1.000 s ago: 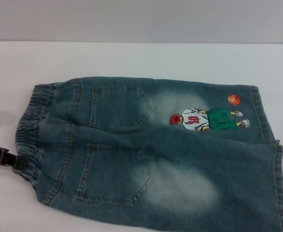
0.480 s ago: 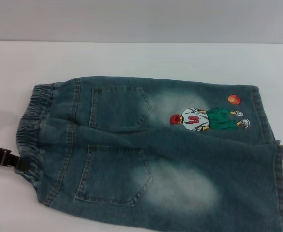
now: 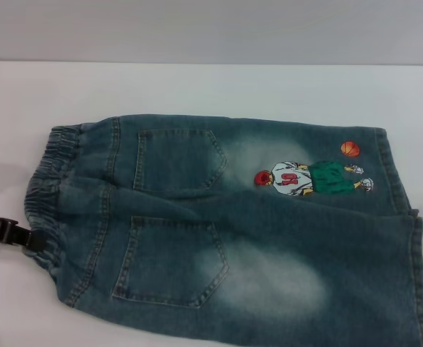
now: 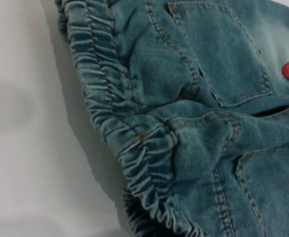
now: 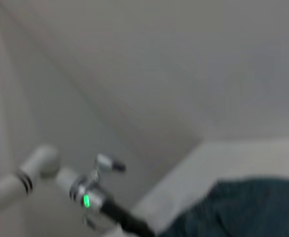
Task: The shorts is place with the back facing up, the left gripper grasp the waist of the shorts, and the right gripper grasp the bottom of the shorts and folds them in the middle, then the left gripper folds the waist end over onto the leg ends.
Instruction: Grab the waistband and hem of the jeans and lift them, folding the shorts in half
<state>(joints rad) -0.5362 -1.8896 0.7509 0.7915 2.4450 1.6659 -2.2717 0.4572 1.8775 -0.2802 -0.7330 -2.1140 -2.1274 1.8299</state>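
Shorts lie back-up on desk. Left end effector at waistband, nudged slightly since a second ago; grip state cannot be told. Fold not begun.

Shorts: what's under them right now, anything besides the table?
The white table shows around the shorts. The left gripper meets the waistband edge; whatever lies beneath the denim is covered.

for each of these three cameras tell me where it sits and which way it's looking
Head view: high on the robot, looking forward and down at the shorts on the white table; the left gripper meets the waistband.
Left wrist view: close over the waistband; no fingers show.
Right wrist view: off to the side, facing the left arm.
All share the shorts.
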